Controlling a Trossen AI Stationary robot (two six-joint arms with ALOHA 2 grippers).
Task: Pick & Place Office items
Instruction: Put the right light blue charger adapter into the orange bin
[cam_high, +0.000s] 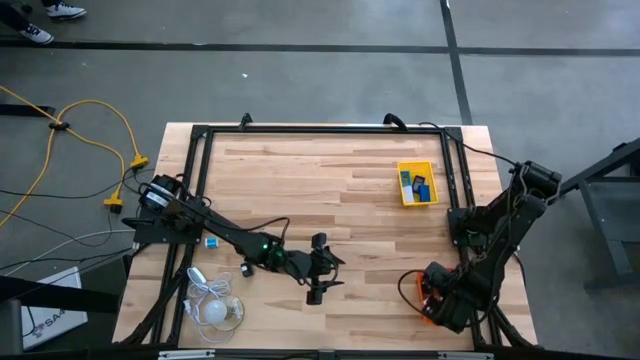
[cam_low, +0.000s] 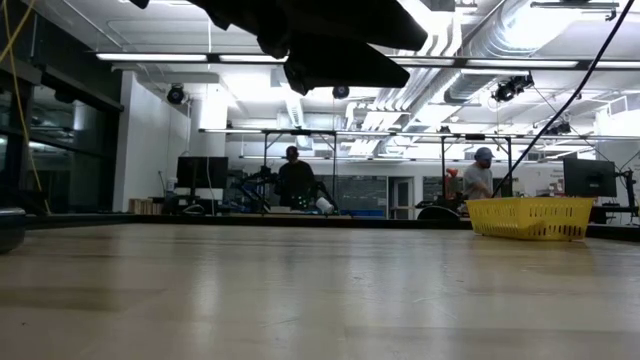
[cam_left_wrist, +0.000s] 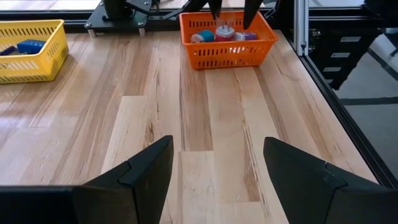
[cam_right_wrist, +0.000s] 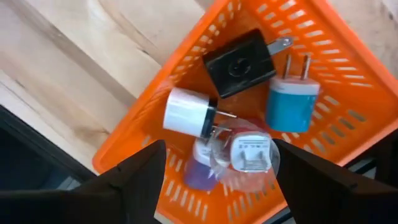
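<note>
1. Left gripper (cam_high: 318, 270) sits over bare wood near the middle of the table's front half. Fingers (cam_left_wrist: 134, 180) spread wide, nothing between them, only table planks in the gap.
2. Orange tray (cam_left_wrist: 227, 38) lies well ahead of the left fingers, slightly to one side. Yellow tray (cam_left_wrist: 28, 48) is farther off to the other side.
3. Right gripper (cam_right_wrist: 214, 180) hangs directly over the orange tray (cam_right_wrist: 186, 93) at the table's front right corner. Fingers (cam_right_wrist: 134, 180) open wide, holding nothing; the tray's contents show in the gap and just beyond the tips.
4. Office items in the orange tray, right wrist view: black charger plug (cam_right_wrist: 239, 62) farthest from the fingertips, blue charger plug (cam_right_wrist: 291, 99) beside it, white plug (cam_right_wrist: 188, 113) nearer, purple piece (cam_right_wrist: 200, 169) and a white adapter in clear wrap (cam_right_wrist: 250, 154) right between the fingertips.
5. Yellow tray (cam_high: 416, 183) holds a few small blue and dark pieces (cam_high: 420, 187); exact kinds too small to tell.
6. Loose items by the left arm's base side: small blue piece (cam_high: 212, 241) and small black piece (cam_high: 246, 268), both behind the left fingers, well apart from them.
7. White bulb with coiled cord (cam_high: 217, 308) lies at the front left of the table, behind the left gripper.
8. Low view: yellow tray (cam_low: 530, 217) far right on the table; people in the room behind.
</note>
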